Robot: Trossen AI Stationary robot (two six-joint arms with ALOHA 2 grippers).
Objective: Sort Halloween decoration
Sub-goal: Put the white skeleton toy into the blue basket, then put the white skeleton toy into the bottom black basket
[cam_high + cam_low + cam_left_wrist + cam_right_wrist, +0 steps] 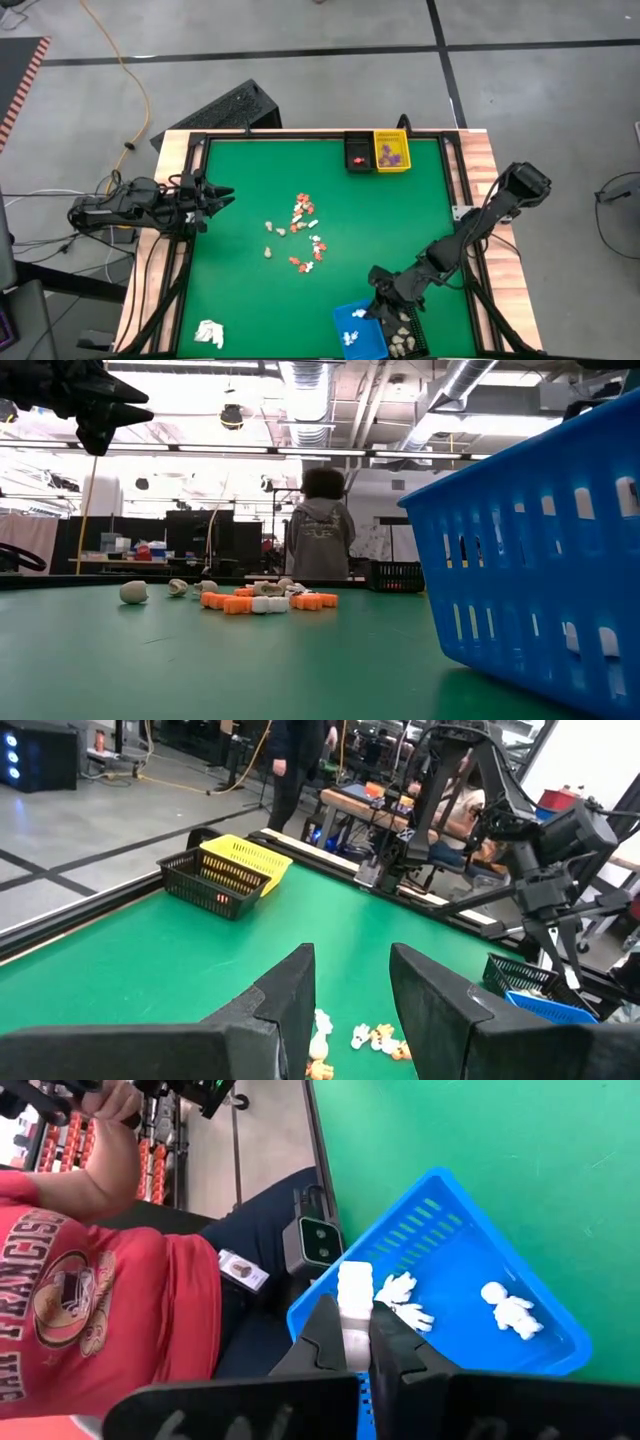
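Surface: green table mat (240, 290) inside a wood-edged frame, on a grey concrete floor crossed by dark tape lines.
Room: in the low view a person in a grey hoodie (318, 538) stands with back turned beyond the table; the right wrist view shows a person in a red shirt (100, 1310) just beside the table's near edge.
Left gripper (222, 197): raised at the table's left edge, fingers (290, 995) apart with nothing between them, pointing across the mat.
White cloth lump (209, 333): near-left corner of the mat (not a decoration).
Halloween decoration (303, 235): loose cluster of tiny orange, white and cream pieces at mid-table, its long axis running far to near; how single pieces point cannot be told.
Far baskets: black basket (358, 152) with a red piece, touching the yellow basket (392, 151) with purple pieces, at the far edge.
Blue basket (358, 330): near edge, right of centre, white figures lying inside.
Right gripper (355, 1335): over the blue basket, fingers pinched onto a small white piece (353, 1295) standing up from the tips.
Black near basket (404, 335): just right of the blue one, cream pieces inside.
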